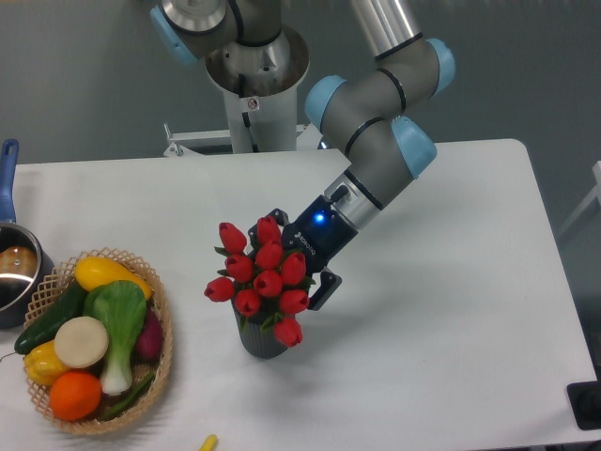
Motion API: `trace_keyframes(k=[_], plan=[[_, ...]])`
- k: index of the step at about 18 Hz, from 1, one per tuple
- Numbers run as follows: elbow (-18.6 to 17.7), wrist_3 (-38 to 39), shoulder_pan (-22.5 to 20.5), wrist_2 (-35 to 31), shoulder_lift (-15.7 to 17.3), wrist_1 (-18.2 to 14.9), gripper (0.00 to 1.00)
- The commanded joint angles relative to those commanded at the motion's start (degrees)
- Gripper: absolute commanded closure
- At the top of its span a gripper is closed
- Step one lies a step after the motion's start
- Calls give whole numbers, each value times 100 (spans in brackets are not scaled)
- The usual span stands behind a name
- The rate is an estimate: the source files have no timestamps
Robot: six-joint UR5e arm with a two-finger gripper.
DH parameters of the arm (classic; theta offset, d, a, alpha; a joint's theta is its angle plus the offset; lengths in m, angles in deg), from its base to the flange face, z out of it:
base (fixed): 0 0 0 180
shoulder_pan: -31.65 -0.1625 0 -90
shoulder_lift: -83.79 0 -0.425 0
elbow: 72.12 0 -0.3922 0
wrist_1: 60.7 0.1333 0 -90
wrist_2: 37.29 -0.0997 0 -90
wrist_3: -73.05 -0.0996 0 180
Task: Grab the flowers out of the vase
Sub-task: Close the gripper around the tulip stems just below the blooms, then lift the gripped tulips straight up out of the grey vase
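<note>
The flowers [260,274], a bunch of red tulip buds with green leaves, stand in the small dark grey vase [262,342] near the middle front of the white table. My gripper [293,265] reaches in from the right, tilted down to the left, right against the bunch. One dark finger [322,290] shows at the right side of the buds; the other is partly hidden behind the flowers. The frame does not show whether the fingers grip the stems.
A woven basket [161,366] of vegetables and fruit sits at the front left. A dark pot [16,272] with a blue handle sits at the left edge. A small yellow thing [208,442] lies at the front edge. The arm's base [254,103] stands behind.
</note>
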State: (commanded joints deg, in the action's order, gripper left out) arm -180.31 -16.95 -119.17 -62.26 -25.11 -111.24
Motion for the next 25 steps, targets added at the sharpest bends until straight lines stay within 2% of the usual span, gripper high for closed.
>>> trace_keyframes(k=[2,5,7,15,25], plan=[[-9,0,0,9,0,0,31],[-9,0,-18,9,0,0,43],[-26,9,-18,9,0,-9,56],[-9,26,-62,159,35,-9,57],[158,886,-114,150,272,-9,57]])
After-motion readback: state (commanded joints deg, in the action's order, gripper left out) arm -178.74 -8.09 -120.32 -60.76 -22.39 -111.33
